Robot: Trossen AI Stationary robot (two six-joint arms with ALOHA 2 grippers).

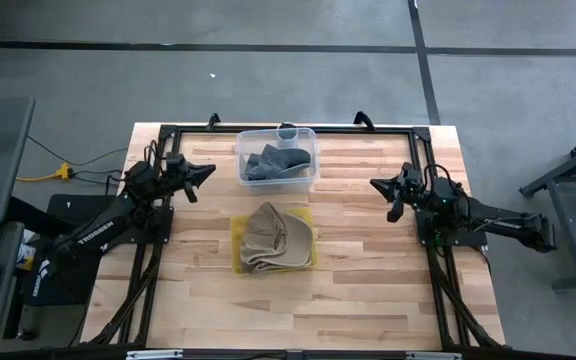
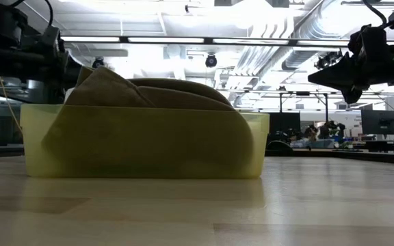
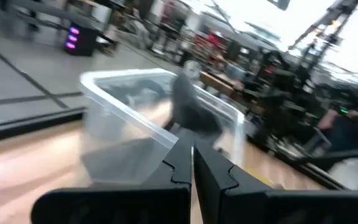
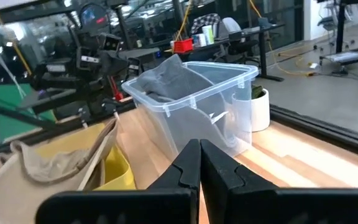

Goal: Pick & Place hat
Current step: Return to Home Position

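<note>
A tan hat (image 1: 273,236) lies crumpled in a shallow yellow tray (image 1: 236,262) at the table's middle; it fills the tray in the low view (image 2: 149,126) and shows in the right wrist view (image 4: 48,163). A dark grey hat (image 1: 273,160) lies in a clear plastic bin (image 1: 308,178) nearer the far edge, with one part sticking up above the rim (image 3: 188,106) (image 4: 166,79). My left gripper (image 1: 206,171) hangs above the table left of the bin, shut and empty (image 3: 192,163). My right gripper (image 1: 378,186) hangs right of the bin, shut and empty (image 4: 199,158).
A black frame (image 1: 388,128) runs along the table's far edge and down both sides. Bare wood (image 1: 298,310) lies between the tray and the near edge. Cables and a yellow plug (image 1: 65,171) lie on the floor off the left side.
</note>
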